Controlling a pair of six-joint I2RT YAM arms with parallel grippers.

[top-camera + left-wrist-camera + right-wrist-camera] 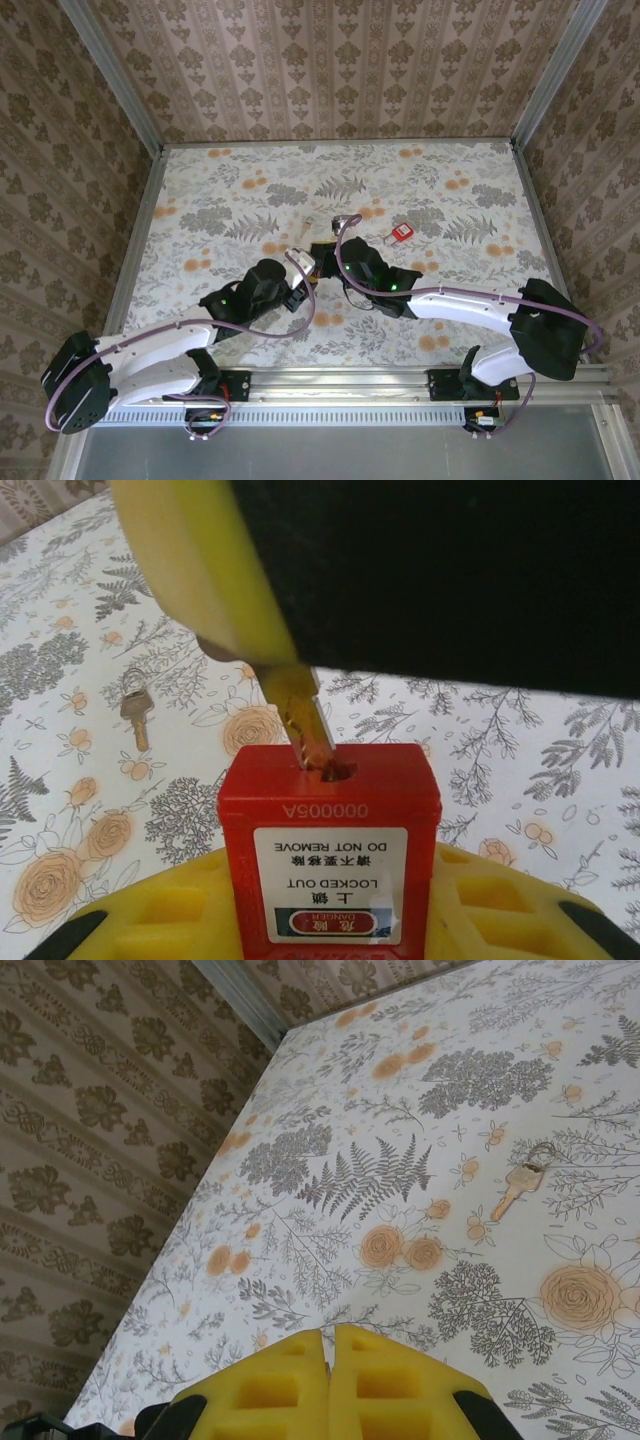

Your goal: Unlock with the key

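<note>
Two padlocks and two keys are visible. The red safety padlock [330, 820] sits low in the centre of the left wrist view, clamped between the yellow pads of the left gripper [330, 935], whose jaws are closed on the lock's body from either side. The second red padlock [402, 233] lies loose on the flower-patterned table [220, 190], right of centre in the overhead view and well apart from both arms.

The brass key [298, 702] comes down from the upper middle of the left wrist view. Its head is pinched under a yellow pad [200, 560] of the right gripper [330, 1360]. In the right wrist view that gripper's two yellow fingers are pressed tight together at the bottom edge. The key's blade is tilted and its tip is in the mouth of the keyhole [335, 772] on the clamped lock's upper face; how deep it goes cannot be told.

The spare key [135, 708], on a small ring, lies flat on the table at the left of the left wrist view, apart from everything else.

All the writing on the clamped padlock reads upside down in the left wrist view:
- The number "000005A" is moulded into the red body.
- Below it is a white label [330, 880] printed with "DO NOT REMOVE", "LOCKED OUT" and Chinese characters.
- The label also carries a red oval marked "DANGER".

In the overhead view the two arms meet at the middle of the table.
</note>
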